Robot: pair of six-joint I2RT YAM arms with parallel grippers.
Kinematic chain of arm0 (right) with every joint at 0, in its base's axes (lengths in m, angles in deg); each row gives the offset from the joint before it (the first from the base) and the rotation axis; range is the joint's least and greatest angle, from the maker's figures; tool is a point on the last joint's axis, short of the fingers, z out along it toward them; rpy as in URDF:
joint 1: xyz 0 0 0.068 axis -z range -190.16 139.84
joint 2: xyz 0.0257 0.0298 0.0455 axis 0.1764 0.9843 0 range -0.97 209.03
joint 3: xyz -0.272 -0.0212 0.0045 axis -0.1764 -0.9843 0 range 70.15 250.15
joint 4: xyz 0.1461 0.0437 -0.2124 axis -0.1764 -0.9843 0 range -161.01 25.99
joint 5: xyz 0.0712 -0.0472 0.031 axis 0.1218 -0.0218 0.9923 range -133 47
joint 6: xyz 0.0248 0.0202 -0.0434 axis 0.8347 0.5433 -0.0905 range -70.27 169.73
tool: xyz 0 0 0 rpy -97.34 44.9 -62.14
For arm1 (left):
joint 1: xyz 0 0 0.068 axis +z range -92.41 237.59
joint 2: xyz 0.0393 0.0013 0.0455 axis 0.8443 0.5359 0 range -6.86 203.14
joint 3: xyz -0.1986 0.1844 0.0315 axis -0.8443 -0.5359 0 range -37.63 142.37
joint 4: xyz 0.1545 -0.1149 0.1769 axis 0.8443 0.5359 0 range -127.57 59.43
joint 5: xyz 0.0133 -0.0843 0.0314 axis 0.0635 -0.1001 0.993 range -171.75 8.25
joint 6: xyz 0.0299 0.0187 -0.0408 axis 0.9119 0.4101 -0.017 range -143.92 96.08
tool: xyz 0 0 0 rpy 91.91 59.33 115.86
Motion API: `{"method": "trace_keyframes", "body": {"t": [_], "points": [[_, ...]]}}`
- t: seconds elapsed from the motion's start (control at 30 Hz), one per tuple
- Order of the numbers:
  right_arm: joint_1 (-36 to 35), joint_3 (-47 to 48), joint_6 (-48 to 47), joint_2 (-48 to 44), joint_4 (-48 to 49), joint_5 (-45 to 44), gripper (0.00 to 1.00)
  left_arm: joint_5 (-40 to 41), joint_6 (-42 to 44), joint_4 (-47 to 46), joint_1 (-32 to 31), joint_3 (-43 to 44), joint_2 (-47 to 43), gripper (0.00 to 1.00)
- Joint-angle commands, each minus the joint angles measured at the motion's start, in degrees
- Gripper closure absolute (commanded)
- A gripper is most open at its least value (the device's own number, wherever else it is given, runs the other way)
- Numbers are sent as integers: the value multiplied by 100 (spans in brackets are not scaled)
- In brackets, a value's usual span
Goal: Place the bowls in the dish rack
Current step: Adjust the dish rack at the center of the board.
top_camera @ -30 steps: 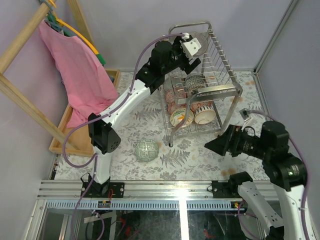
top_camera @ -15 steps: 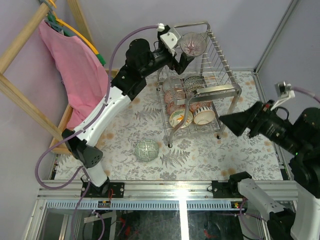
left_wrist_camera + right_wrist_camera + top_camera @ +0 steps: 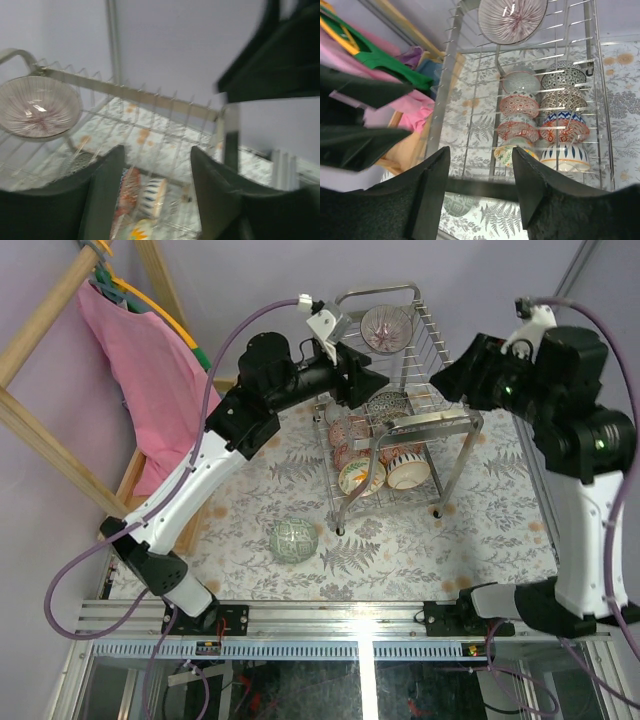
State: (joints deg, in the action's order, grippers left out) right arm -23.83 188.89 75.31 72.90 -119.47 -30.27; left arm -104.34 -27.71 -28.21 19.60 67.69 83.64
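Two empty claws flank the dish rack, which already holds bowls.
The left gripper hangs at the rack's upper left edge and the right gripper at its upper right, each with jaws apart and nothing between them. A pink-lined bowl stands in the top tier, just beyond both. A cluster of bowls fills the lower tier beneath them. One green bowl lies on the table, well apart.

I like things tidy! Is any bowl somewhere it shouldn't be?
Yes. One green patterned round bowl sits alone on the floral tablecloth, in front of the shiny chrome wire dish rack. The other bowls all stand in the rack, so this one looks left behind.
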Motion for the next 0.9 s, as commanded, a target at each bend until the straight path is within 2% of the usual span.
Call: {"method": "trace_keyframes", "body": {"t": [0.0,0.07,0.17,0.3,0.6,0.87], "points": [[179,841,-322,808,-448,85,42,-259,-728,650,-194,828,413,54],[354,1109,-349,1169,-678,463,44,-384,-864,854,-277,1238,695,59],[627,1272,-444,1547,-1077,1082,46,-165,-986,1153,-404,1472,887,63],[690,641,-418,1326,-1055,1315,48,-155,-1170,1573,-469,1634,1079,68],[682,-679,-391,442,-911,1886,49,179,-1424,1285,-662,435,384,70],[437,-1643,-372,-211,-892,2035,51,383,-1446,1264,-821,-67,0,70]]}}
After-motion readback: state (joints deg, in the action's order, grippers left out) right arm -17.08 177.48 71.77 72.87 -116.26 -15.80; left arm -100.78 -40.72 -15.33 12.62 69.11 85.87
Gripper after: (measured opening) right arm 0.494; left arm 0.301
